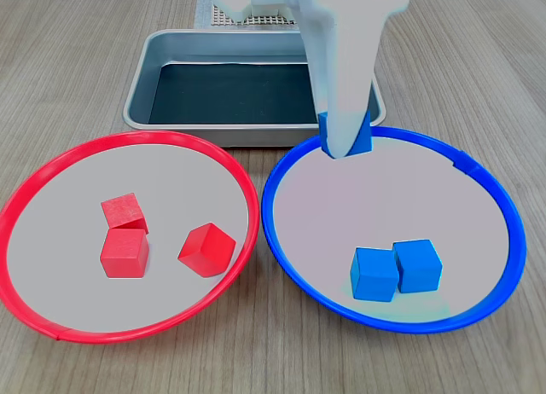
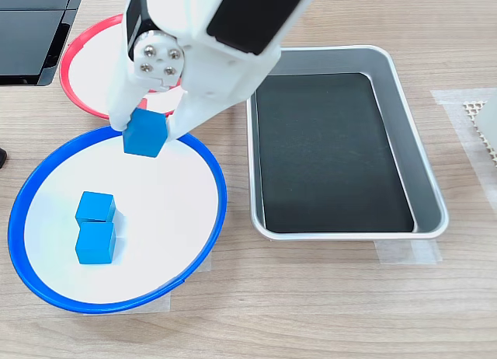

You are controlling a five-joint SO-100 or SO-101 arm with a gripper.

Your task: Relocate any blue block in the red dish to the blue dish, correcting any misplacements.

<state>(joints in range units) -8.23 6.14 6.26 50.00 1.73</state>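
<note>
My white gripper [image 2: 145, 127] is shut on a blue block [image 2: 145, 134] and holds it above the far rim of the blue dish [image 1: 503, 198]. In the first exterior view the block [image 1: 364, 136] peeks out behind the fingers [image 1: 341, 138]. Two more blue blocks [image 1: 374, 274] [image 1: 418, 265] lie side by side inside the blue dish. The red dish [image 1: 51, 168], on the first exterior view's left, holds three red cubes [image 1: 124, 253] and shows no blue block. In the second exterior view the arm hides most of the red dish [image 2: 74, 87].
A rectangular metal tray [image 1: 149, 78] with a dark bottom stands behind both dishes. A white perforated mat [image 2: 475, 110] lies at the second exterior view's right edge. A dark device [image 2: 35, 33] sits at the second exterior view's top left.
</note>
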